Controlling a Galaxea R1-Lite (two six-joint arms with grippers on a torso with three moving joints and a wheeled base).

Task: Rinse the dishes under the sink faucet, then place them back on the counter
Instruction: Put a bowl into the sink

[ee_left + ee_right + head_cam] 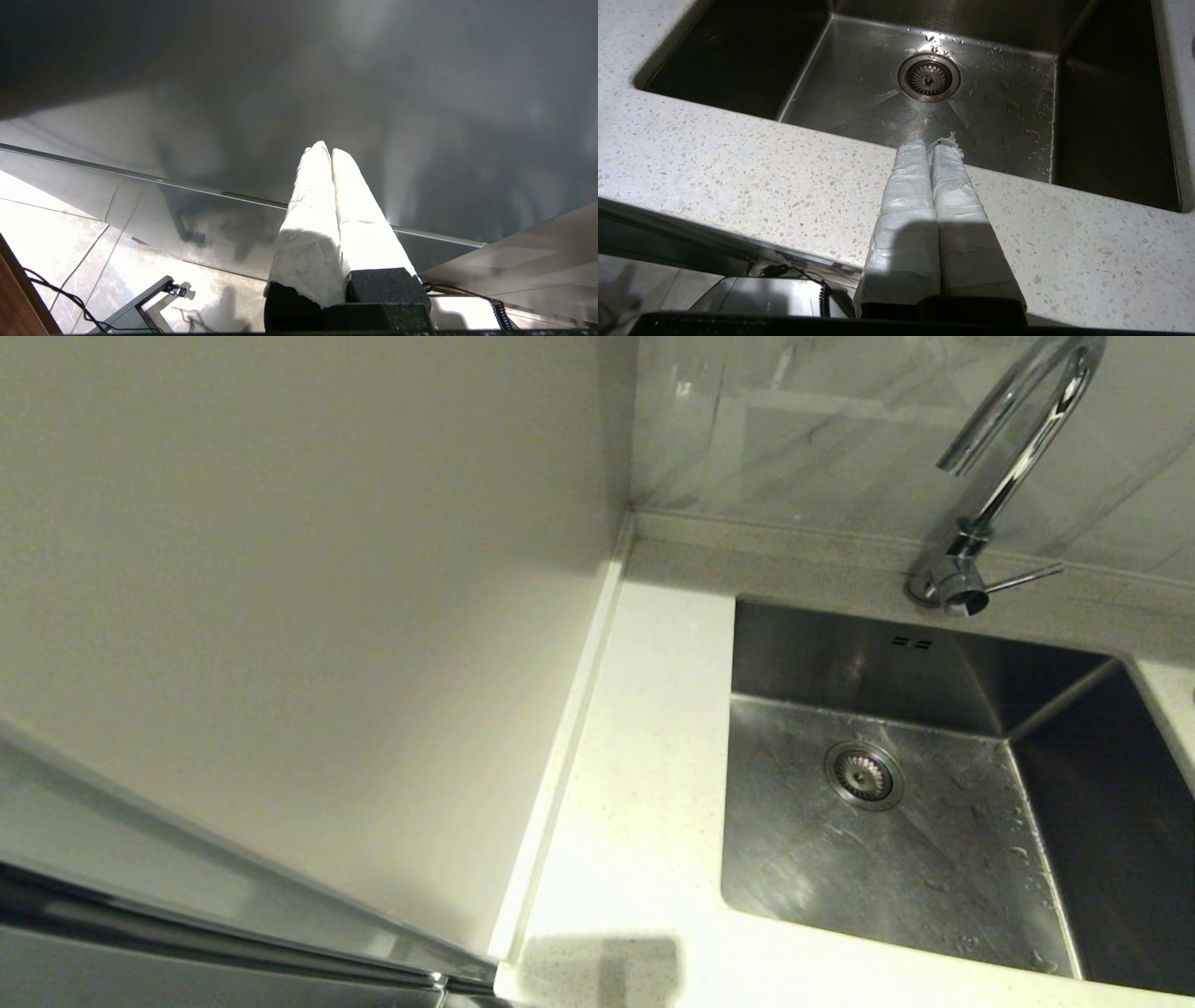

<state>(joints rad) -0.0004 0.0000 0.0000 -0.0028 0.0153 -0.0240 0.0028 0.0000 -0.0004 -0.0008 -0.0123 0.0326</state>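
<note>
Kitchen corner: speckled worktop (644, 728) around steel sink (934, 859), basin bare, faucet (1008, 467) not running. Dishes: none in view. Right hand (930, 145) clenched, empty, parked over the worktop's front edge; left hand (325, 150) clenched, empty, below worktop level.

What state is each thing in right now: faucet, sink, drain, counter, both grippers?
sink faucet: no water running from the spout.
sink: no dishes inside, droplets on the floor.
drain strainer: uncovered.
counter: no dishes on the part in view.
left gripper: shut, holding nothing, down beside a cabinet front.
right gripper: shut, holding nothing, over the counter's front edge.
</note>
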